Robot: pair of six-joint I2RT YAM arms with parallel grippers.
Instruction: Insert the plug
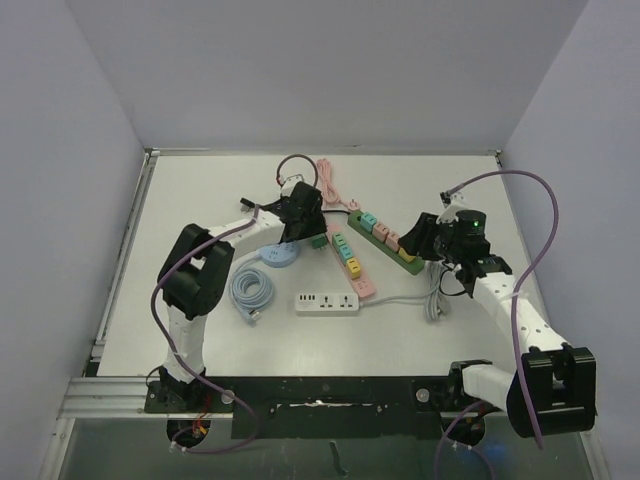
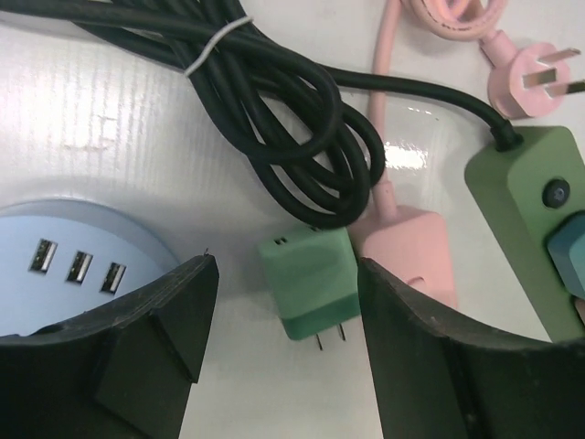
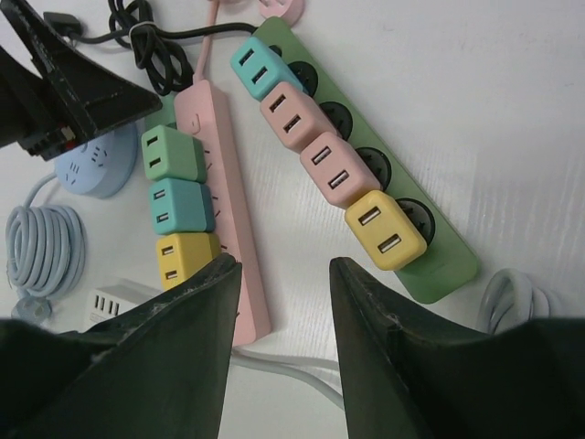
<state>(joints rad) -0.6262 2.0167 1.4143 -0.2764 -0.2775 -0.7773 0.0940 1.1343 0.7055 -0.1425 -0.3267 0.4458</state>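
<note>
Surface (image 1: 200, 200), white, carrying everything listed. Green power strip (image 3: 430, 265), just right of pink power strip (image 3: 228, 183), four adapters seated. Left tool (image 2: 285, 270), at pink strip's cord end, fingers spread, straddling green plug (image 2: 309, 283), not clamped. Right tool (image 3: 285, 265), right of pink strip, fingers parted, empty. Green plug lies loose just beside pink strip, prongs bare.

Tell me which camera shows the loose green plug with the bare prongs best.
Left wrist view: the green plug lies centre frame, prongs visible, between the fingers of the open left gripper. Top external shows it only as a small green patch beside that gripper. The right wrist view does not clearly show it.
</note>
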